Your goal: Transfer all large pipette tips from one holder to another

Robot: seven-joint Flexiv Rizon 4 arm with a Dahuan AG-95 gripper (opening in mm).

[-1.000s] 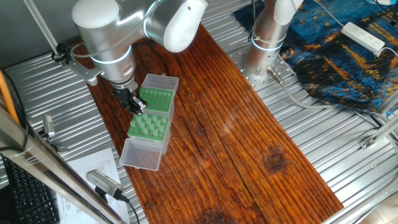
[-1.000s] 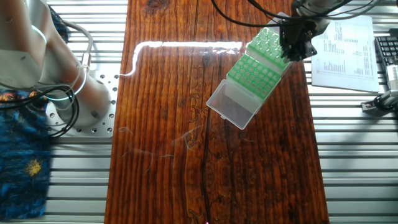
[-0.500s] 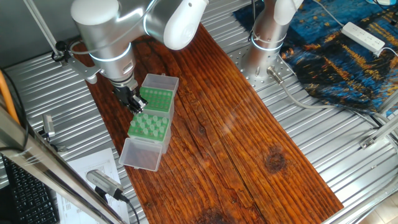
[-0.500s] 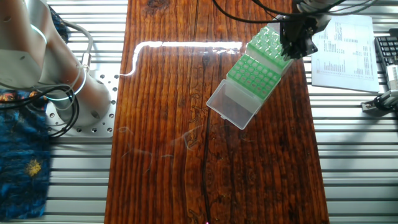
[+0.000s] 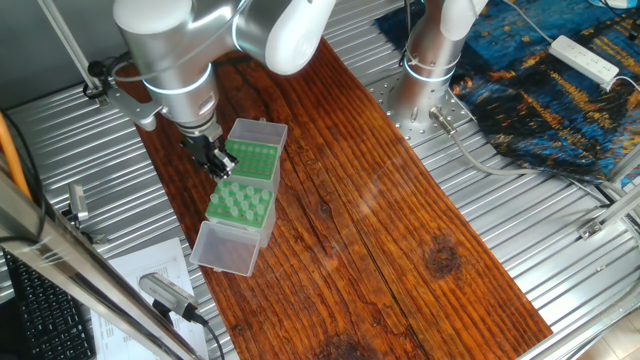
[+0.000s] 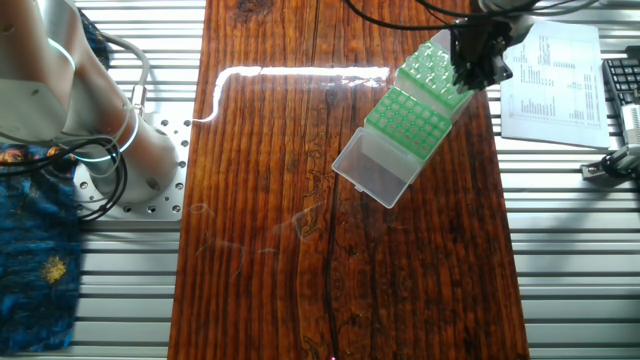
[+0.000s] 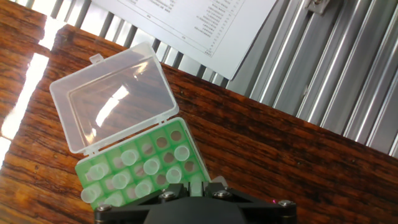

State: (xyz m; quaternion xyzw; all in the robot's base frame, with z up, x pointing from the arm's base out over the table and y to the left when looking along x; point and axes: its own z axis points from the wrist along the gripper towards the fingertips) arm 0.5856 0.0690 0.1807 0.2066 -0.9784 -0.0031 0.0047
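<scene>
Over the wooden table [image 5: 400, 230]: gripper [image 5: 215, 163] is hanging just above the seam between two green racks; its fingers are set nearly shut; whether they are pinching anything cannot be told.
Large pipette tips [image 5: 240, 205]: pale green cones are standing upright in rows, long axes vertical, open mouths facing up, points sunk down into the near green rack [image 5: 250, 214].
Near rack's place: toward 9 o'clock on the table in one fixed view, toward 1 o'clock [image 6: 408, 120] in the other.
Hand view: tips [image 7: 134, 175] are showing as round open mouths at 6 to 7 o'clock, filling part of the rack, several holes lying bare toward 3 o'clock of the block.
Far green rack [image 5: 252, 160]: it is sitting just beyond the first, toward 12 o'clock, touching it end to end; its top is looking like plain holes.
Clear lids: one [image 5: 225, 248] is lying open flat at the near rack's 6 o'clock end; another [image 5: 259, 132] is standing at the far rack's 12 o'clock end.
Printed sheet [image 6: 550, 85]: it is resting on the ribbed metal bench beside the table.
</scene>
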